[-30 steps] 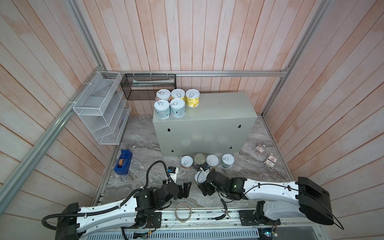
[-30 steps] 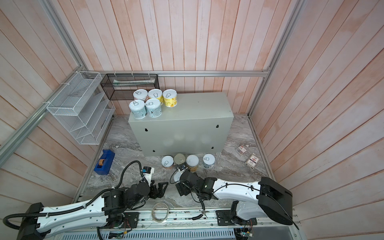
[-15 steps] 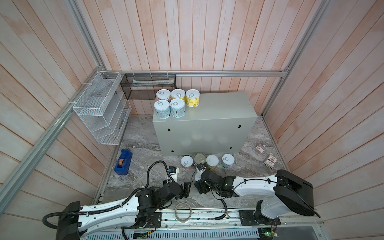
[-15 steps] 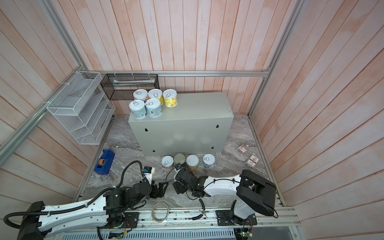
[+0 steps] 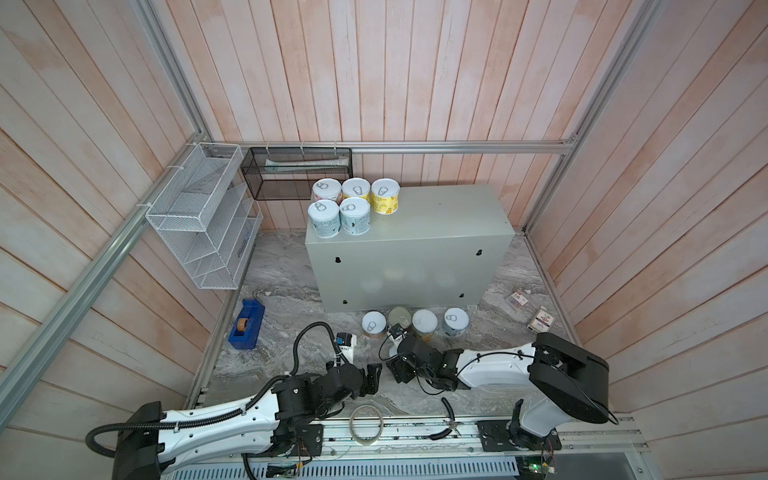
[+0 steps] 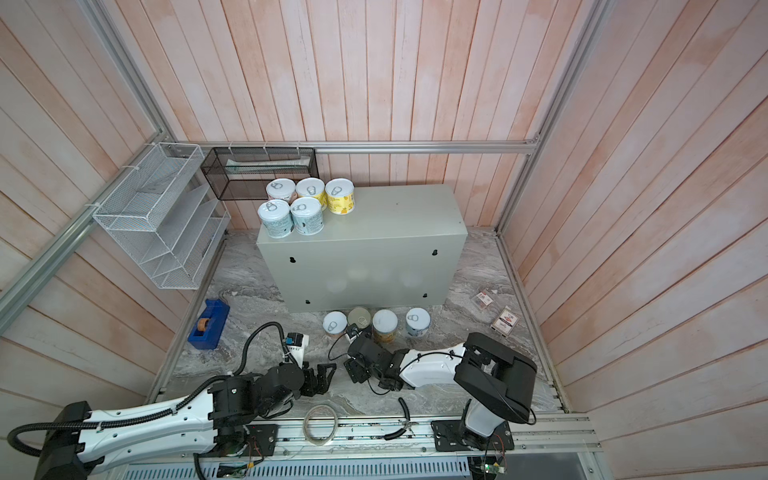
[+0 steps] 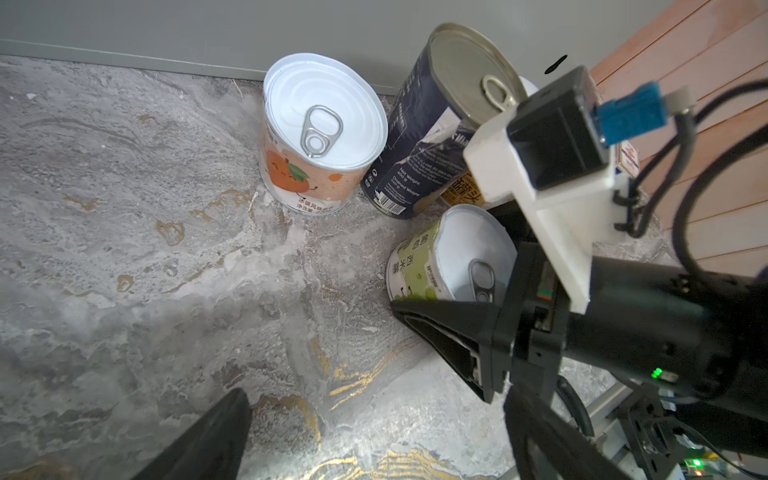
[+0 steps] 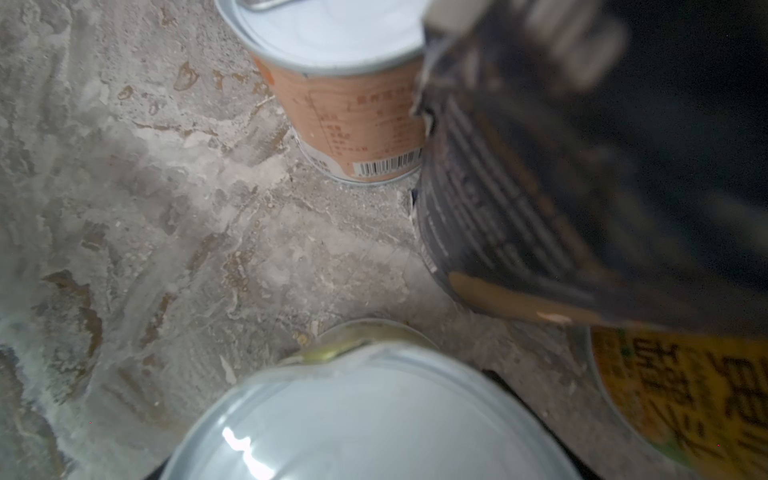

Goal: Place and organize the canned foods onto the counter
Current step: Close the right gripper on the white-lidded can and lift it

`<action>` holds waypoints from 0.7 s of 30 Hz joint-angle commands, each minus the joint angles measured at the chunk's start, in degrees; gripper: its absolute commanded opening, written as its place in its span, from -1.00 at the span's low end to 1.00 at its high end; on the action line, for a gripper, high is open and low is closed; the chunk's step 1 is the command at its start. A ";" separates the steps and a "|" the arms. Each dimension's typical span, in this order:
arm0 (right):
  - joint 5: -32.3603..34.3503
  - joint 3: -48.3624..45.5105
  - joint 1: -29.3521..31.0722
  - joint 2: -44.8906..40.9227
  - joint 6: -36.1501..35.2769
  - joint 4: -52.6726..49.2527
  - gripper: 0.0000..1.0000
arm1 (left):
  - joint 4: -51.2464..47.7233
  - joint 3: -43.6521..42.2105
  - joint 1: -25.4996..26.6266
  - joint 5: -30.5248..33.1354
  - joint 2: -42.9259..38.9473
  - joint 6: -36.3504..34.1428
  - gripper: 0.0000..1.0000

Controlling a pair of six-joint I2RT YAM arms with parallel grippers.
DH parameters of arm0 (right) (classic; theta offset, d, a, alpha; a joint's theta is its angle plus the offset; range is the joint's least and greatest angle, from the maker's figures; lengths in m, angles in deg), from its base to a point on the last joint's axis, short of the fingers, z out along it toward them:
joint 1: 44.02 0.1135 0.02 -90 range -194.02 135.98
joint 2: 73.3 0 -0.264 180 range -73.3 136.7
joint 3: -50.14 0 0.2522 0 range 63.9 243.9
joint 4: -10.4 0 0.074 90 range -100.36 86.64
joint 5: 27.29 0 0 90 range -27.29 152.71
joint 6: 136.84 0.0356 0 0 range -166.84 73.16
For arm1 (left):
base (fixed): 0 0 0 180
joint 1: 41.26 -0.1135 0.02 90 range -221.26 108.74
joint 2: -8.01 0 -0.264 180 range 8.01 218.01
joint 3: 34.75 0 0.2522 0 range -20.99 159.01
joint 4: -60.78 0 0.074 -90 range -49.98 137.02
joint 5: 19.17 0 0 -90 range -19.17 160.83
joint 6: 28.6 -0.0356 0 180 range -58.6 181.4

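Note:
The counter (image 5: 415,224) carries several cans (image 5: 354,208) grouped at its back left corner. On the marble floor before it stand an orange-label can (image 7: 322,133), a taller navy can (image 7: 436,124), a yellow-label can (image 5: 424,322) and a pale blue one (image 5: 456,320). My right gripper (image 5: 401,369) is low beside them, closing on a green-label can (image 7: 432,257), whose lid (image 8: 365,415) fills the right wrist view. One of its fingers (image 7: 449,336) lies against the can's side. My left gripper (image 5: 373,376) hovers open just left of it, holding nothing.
A blue tape dispenser (image 5: 246,324) sits on the floor at left, below a white wire rack (image 5: 199,216) and a black mesh basket (image 5: 297,174). Two small boxes (image 5: 542,320) lie at right. A tape roll ring (image 5: 365,424) and pliers (image 5: 449,419) rest by the front rail.
The right arm has folded in and shifted its gripper slightly left, and its jaws are closing on the green-label can. The left gripper has narrowed a little and barely moved.

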 commanded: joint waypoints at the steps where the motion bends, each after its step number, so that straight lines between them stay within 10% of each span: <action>1: -0.55 1.49 -0.28 1.41 0.22 -0.71 0.37 | -0.31 0.13 0.33 1.70 -0.31 0.99 0.93; 6: -0.14 1.27 -0.04 0.99 1.17 -2.02 -0.06 | -0.44 0.00 0.33 2.33 -1.61 0.34 0.93; 10: -0.59 1.93 0.87 0.40 2.08 -4.36 -1.00 | -0.25 0.08 0.35 2.54 -1.90 -0.54 0.93; 21: -5.91 5.69 3.59 -7.49 2.84 -14.79 -1.00 | -2.12 -0.22 0.33 2.93 -5.77 -2.34 0.92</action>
